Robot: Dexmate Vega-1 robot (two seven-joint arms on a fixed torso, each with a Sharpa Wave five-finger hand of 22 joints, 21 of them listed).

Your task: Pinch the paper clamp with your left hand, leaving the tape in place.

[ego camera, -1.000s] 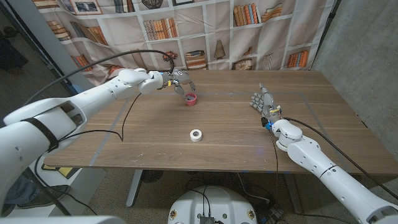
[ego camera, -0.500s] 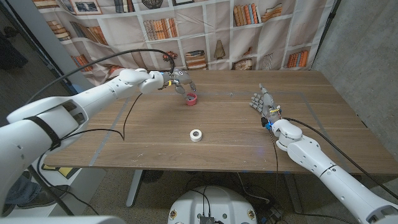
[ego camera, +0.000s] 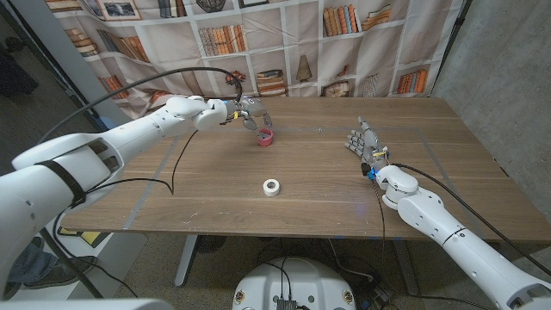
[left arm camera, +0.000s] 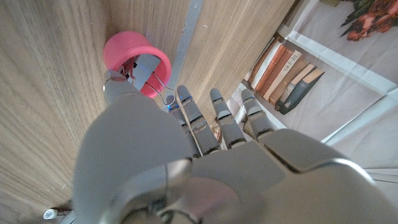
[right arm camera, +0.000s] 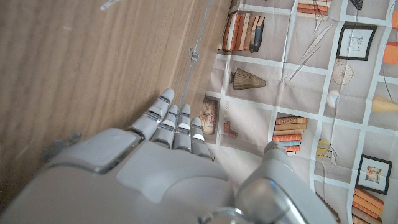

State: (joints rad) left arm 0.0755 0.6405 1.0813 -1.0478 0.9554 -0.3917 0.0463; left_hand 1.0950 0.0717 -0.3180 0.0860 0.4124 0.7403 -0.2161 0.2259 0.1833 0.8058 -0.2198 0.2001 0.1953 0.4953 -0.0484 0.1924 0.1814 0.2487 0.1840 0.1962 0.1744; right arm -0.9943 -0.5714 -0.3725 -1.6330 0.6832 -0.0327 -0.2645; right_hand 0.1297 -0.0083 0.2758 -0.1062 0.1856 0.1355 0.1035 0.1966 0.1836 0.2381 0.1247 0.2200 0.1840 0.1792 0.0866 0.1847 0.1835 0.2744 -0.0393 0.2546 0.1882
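Note:
The paper clamp (ego camera: 265, 137) stands in a pink tape roll on the table's far middle, its wire handles up. My left hand (ego camera: 249, 110) reaches down onto it from the left. In the left wrist view the thumb (left arm camera: 119, 89) and a finger (left arm camera: 188, 111) close on the clamp's (left arm camera: 134, 53) wire handles while the other fingers stay straight. The white tape roll (ego camera: 272, 187) lies apart from it at the table's middle, nearer to me. My right hand (ego camera: 365, 142) stands at the right of the table, fingers straight and apart, holding nothing.
A black cable (ego camera: 176, 155) loops from the left arm over the table's left part. The wooden table (ego camera: 448, 146) ends against a curtain printed with bookshelves (ego camera: 301, 43) at the back.

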